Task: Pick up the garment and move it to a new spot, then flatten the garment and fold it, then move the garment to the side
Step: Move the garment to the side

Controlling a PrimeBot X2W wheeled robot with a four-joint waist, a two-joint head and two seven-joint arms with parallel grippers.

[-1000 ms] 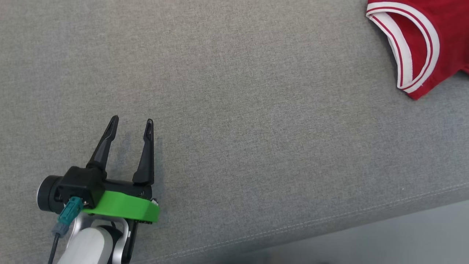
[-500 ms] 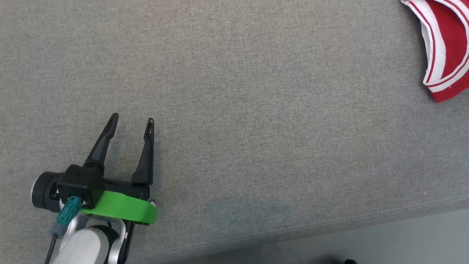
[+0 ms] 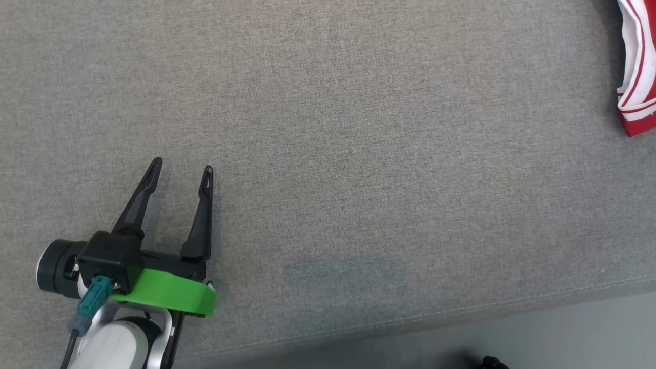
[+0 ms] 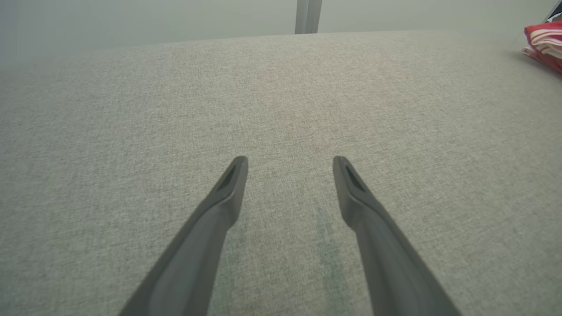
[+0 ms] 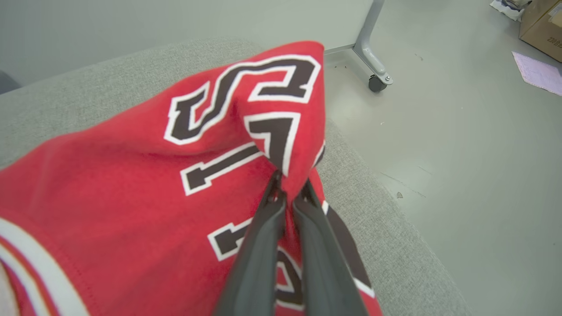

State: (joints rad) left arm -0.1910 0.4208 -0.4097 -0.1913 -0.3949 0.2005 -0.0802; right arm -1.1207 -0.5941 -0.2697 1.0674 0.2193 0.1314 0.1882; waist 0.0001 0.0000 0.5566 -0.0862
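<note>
The right pincer (image 5: 290, 189) is clenching on a fold of the red garment (image 5: 131, 184), which is resting at the right end of the grey worktop (image 3: 359, 154); the left pincer (image 3: 182, 165) is hovering released and empty above the worktop's near left part

1. This reads as a robotics lab or test room: the left gripper (image 3: 182, 165) sits on a bright green collar, with a teal cable plug exposed beside it.
2. The work surface (image 3: 359, 154) is a broad pad covered in grey fabric, with a stitched seam (image 3: 461, 310) running along its edge.
3. Beyond it there's a smooth, pale grey floor (image 5: 461, 153), scuffed and speckled.
4. A metal frame leg (image 5: 366, 39) ends in a caster wheel (image 5: 376, 83).
5. A cardboard box (image 5: 542, 24) and a loose sheet of paper (image 5: 538, 72) lie on that floor, and the wall (image 5: 131, 26) is plain and pale.
</note>
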